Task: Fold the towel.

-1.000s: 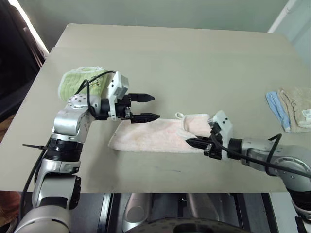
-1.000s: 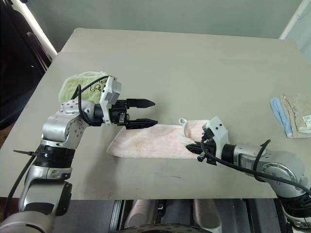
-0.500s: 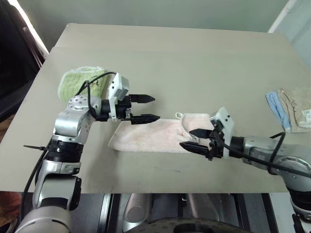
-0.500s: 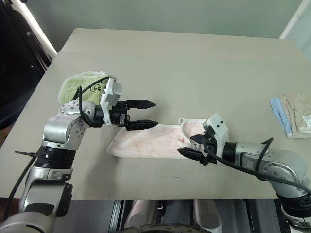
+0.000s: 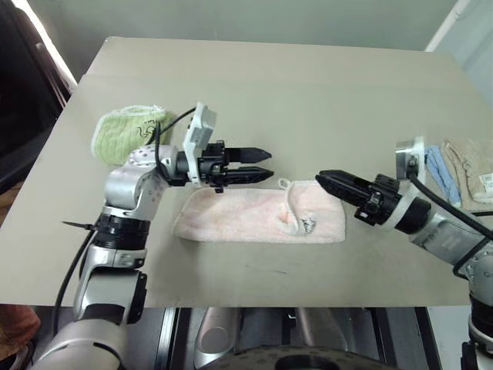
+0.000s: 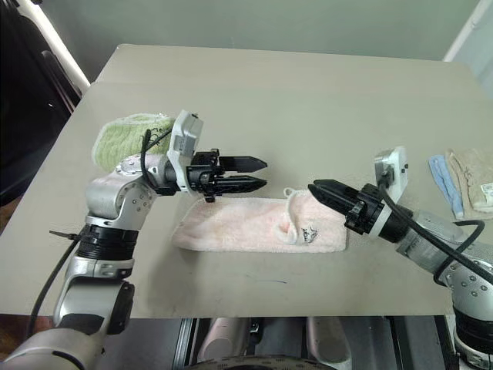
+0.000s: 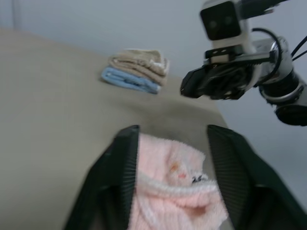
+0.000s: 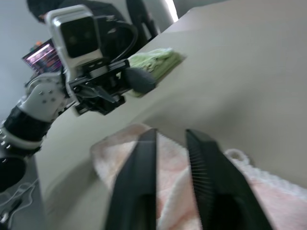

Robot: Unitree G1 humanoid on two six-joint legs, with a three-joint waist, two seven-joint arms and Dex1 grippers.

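The towel [image 5: 258,217] was seen lying flat on the table [image 5: 308,100], near its front edge, as a long folded strip between the two arms. Its small white loop [image 5: 286,183] and the dark embroidered mark [image 5: 309,225] were turned up toward the right end, where one layer was lying over another. The left gripper [image 5: 256,164] was held in the air just behind the left part of the towel, pointing to the right; its fingers were narrowly apart and nothing was held between them. The right gripper [image 5: 327,179] was held above the right end of the towel, pointing to the left; its jaws were almost closed, with only a thin gap seen in the right wrist view, and they were empty. The towel was touched by neither gripper. A light green towel [image 5: 123,129] was lying behind the left arm, and the beige and blue cloths [image 5: 458,169] were stacked at the far right, well apart from the work. The towel was judged to be light, soft and limp, so that it would sag and bend wherever it was lifted, and its fluffy pile should give good friction to the fingers. It was judged best to be pinched at a corner or along a short edge, with all layers taken together, so that the fold would not be opened.
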